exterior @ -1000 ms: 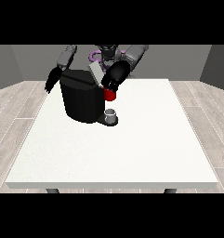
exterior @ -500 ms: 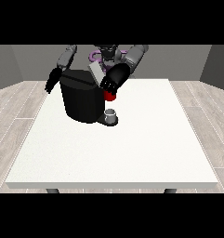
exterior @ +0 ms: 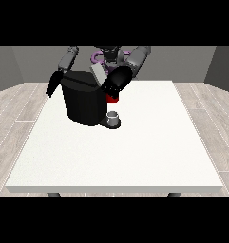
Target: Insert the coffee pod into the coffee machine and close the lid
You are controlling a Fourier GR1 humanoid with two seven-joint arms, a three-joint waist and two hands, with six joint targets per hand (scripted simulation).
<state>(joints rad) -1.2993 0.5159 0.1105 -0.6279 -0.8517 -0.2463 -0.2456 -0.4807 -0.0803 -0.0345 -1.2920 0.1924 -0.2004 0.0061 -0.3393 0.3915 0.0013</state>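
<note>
The black coffee machine [exterior: 85, 103] stands at the table's far left. Its grey lid [exterior: 99, 74] is tilted up over the top. The hand at the view's right [exterior: 116, 83] hovers at the machine's upper right corner, just beside the lid. A red thing at the machine [exterior: 113, 98] shows right under that hand. On the machine's base sits a small grey thing [exterior: 114, 117], and I cannot tell whether it is the pod. The hand at the view's left [exterior: 53, 85] hangs down beside the machine's left side, fingers straight, holding nothing.
The white table [exterior: 135, 152] stretches wide towards the camera and to the right of the machine. The robot's torso [exterior: 109, 53] is behind the machine at the far edge.
The hand at the view's right has stayed close to the machine's top and lid. The hand at the view's left has not moved.
</note>
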